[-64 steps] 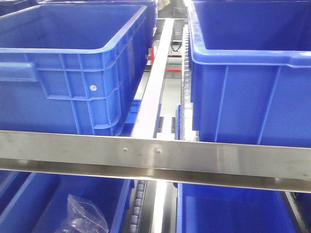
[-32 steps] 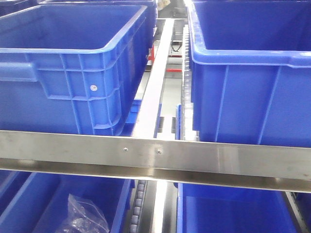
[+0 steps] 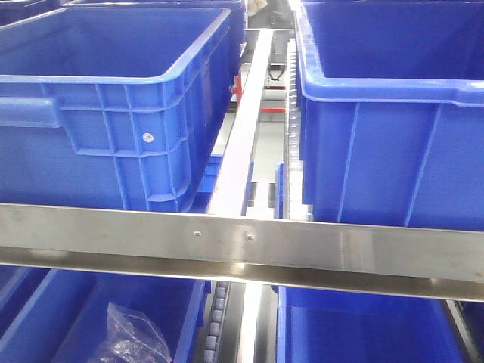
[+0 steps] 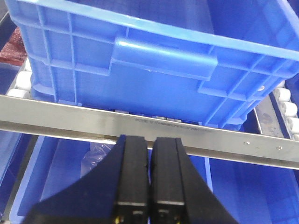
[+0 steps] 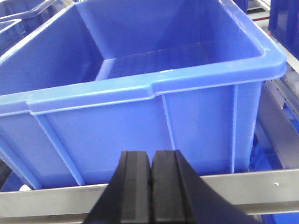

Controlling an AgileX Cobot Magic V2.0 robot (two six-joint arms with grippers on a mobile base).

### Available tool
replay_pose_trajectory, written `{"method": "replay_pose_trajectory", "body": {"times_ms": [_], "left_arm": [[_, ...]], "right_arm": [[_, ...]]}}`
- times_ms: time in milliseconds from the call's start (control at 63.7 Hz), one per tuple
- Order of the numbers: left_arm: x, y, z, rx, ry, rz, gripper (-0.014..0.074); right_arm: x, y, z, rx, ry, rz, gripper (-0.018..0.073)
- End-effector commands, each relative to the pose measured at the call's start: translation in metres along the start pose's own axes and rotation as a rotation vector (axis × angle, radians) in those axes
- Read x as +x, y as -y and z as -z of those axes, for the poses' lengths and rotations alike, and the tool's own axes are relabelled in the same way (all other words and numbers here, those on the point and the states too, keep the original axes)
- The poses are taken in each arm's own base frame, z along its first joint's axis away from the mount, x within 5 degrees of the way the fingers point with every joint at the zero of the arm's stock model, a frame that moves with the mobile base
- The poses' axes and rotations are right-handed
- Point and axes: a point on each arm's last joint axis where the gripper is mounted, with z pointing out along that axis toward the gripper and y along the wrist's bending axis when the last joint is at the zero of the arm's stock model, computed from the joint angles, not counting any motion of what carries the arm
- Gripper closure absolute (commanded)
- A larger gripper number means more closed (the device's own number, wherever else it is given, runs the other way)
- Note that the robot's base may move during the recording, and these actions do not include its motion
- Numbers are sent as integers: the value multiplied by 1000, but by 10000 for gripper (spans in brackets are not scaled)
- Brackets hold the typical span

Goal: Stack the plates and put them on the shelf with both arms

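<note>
No plates show in any view. My left gripper (image 4: 151,140) is shut with nothing between its black fingers; it points at the steel shelf rail (image 4: 140,126) below a blue bin (image 4: 163,60). My right gripper (image 5: 151,154) is also shut and empty, facing the near wall of a large blue bin (image 5: 140,116) that stands behind a steel rail (image 5: 56,196). Neither arm appears in the front-facing view.
Two big blue bins (image 3: 113,106) (image 3: 393,113) stand on the upper shelf level, with a white divider strip (image 3: 246,128) between them. A steel cross rail (image 3: 242,246) runs across the front. Lower bins sit beneath; the left one holds a clear plastic bag (image 3: 132,340).
The front-facing view has shifted slightly; the bins and rail sit a little lower and to the right in frame than a second ago.
</note>
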Motion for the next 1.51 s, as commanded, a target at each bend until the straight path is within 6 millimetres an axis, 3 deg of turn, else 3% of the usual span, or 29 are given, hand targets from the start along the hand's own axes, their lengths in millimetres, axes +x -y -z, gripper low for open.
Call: {"method": "replay_pose_trajectory", "body": {"times_ms": [0, 973, 1162, 1350, 1491], "left_arm": [[-17, 3, 2, 15, 108, 18, 500], [-17, 3, 2, 15, 108, 18, 500], [-22, 2, 15, 1, 212, -110, 500], [6, -6, 39, -19, 366, -112, 500], [33, -12, 45, -28, 462, -89, 500]], "right_arm": [[-9, -2, 2, -20, 114, 41, 504], [-8, -1, 2, -16, 99, 49, 504], [-8, -1, 2, -16, 99, 49, 504], [-8, -1, 2, -16, 99, 49, 504], [-8, -1, 2, -16, 99, 49, 504]]}}
